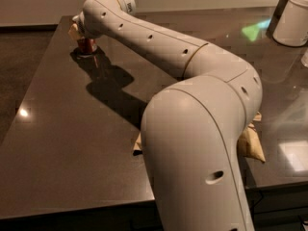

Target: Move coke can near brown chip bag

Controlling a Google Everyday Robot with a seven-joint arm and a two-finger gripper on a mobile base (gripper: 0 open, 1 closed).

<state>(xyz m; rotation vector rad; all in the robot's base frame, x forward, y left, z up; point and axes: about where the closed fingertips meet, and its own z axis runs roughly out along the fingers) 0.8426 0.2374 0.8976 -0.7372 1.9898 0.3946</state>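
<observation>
Camera view: one arm point(159, 37) reaches across a dark counter point(62, 143) toward 11 o'clock.
Gripper: the gripper point(77, 30) sits at the far left corner, directly over the coke can; it is about half open and closing around the can.
Coke can: the coke can point(87, 45) stands upright at 11 o'clock, only its red lower body showing beneath the gripper.
Brown chip bag: the brown chip bag point(252, 144) lies at 5 o'clock near the front edge, well apart from the can; only its tan crimped ends show past the arm.
Step in hand: judged to be securing the can before carrying it.
Doing it well: grip mid-body and keep the can upright. Travel toward 5 o'clock, then set it down just beside the bag without pressing into it.
Writing: none readable; the can's lettering and the bag's print are hidden.
Other: a white container point(294, 18) stands at 2 o'clock.
</observation>
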